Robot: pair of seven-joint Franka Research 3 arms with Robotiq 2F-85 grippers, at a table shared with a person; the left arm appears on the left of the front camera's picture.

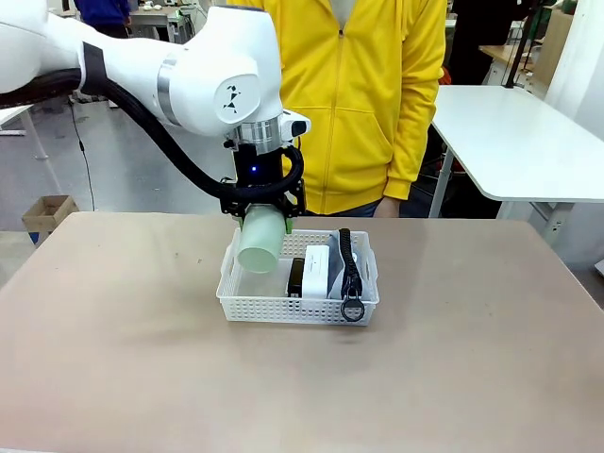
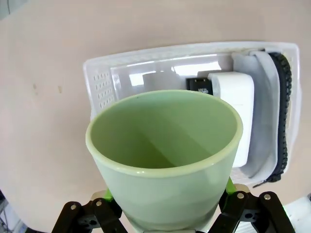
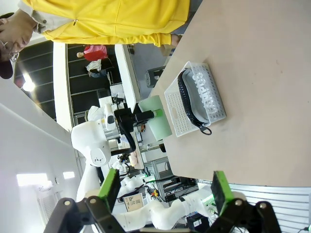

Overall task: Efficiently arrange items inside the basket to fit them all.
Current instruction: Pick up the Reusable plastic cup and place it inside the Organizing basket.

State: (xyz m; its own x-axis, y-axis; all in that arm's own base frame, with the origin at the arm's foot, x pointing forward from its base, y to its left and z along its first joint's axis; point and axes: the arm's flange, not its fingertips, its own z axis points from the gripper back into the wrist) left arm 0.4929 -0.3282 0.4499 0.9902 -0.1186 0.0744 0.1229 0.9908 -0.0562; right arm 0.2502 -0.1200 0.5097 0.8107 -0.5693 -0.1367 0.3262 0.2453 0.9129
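Observation:
My left gripper [image 1: 267, 223] is shut on the pale green cup [image 1: 259, 247], which hangs tilted, base down and forward, over the left end of the white lattice basket [image 1: 274, 307]. In the left wrist view the cup [image 2: 165, 160] sits between my green pads, above the basket's bare left floor [image 2: 146, 77]. Inside lie the black stapler [image 1: 295, 276], the small white block [image 1: 316, 269] and, on edge along the right wall, the grey CAMPUS pouch [image 1: 351, 264] with its ring over the front rim. My right gripper [image 3: 165, 187] is open, far from the basket [image 3: 181, 111].
A person in a yellow hoodie [image 1: 359, 94] stands at the far edge of the tan table [image 1: 142, 377]. A white side table [image 1: 519, 142] stands at the back right. A cardboard box [image 1: 47, 212] lies on the floor at left.

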